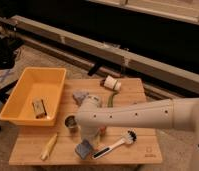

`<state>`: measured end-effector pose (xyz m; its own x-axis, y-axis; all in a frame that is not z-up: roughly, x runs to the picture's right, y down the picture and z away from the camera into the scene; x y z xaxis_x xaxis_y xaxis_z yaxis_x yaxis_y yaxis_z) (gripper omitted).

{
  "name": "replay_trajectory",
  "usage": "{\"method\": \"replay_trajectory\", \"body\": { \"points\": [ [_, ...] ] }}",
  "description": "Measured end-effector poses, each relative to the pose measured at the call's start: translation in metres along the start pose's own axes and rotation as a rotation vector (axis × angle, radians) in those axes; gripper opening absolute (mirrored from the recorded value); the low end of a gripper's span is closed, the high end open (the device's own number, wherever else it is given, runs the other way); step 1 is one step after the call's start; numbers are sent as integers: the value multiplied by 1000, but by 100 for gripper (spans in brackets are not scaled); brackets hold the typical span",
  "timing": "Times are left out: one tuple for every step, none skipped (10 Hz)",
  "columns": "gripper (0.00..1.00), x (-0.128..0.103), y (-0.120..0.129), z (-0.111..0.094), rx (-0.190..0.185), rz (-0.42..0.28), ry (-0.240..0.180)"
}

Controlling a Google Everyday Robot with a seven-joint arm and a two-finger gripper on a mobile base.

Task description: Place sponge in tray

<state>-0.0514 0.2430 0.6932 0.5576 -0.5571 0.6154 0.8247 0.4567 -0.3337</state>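
A small blue-grey sponge (84, 148) is held just above the wooden table (143, 152) near its front edge. The yellow tray (23, 107) stands at the table's left end, with a small brown block (39, 107) inside. My white arm reaches in from the right. Its wrist ends over the table's middle. The gripper (93, 134) is closed on the sponge and lifting it, largely hidden by the wrist.
A dish brush (115, 145) lies just right of the sponge. A yellow banana-like item (49, 146) lies to its left. A dark can (70, 123) stands by the tray. A grey-blue item (80, 96), a green item (111, 99) and a white cup (112, 83) lie further back.
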Motion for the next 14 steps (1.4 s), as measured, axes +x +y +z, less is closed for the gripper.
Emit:
{"method": "replay_trajectory", "body": {
  "points": [
    [0, -9, 3, -22, 10, -25, -12],
    [0, -24, 4, -49, 24, -76, -22],
    [0, -35, 3, -67, 37, -112, -23],
    [0, -47, -1, -86, 58, -149, -19],
    [0, -58, -8, -100, 81, -182, -13],
    [0, -76, -26, -118, 129, -223, 3],
    [0, -85, -39, -125, 158, -230, 12],
    [0, -95, -57, -133, 194, -237, 26],
    [0, -107, -77, -143, 231, -242, 36],
    [0, -120, -108, -155, 279, -249, 47],
    [0, -124, -116, -158, 293, -246, 43],
    [0, -125, -122, -161, 304, -245, 42],
    [0, -125, -122, -160, 303, -244, 42],
    [0, -124, -121, -160, 303, -243, 42]
  ]
}}
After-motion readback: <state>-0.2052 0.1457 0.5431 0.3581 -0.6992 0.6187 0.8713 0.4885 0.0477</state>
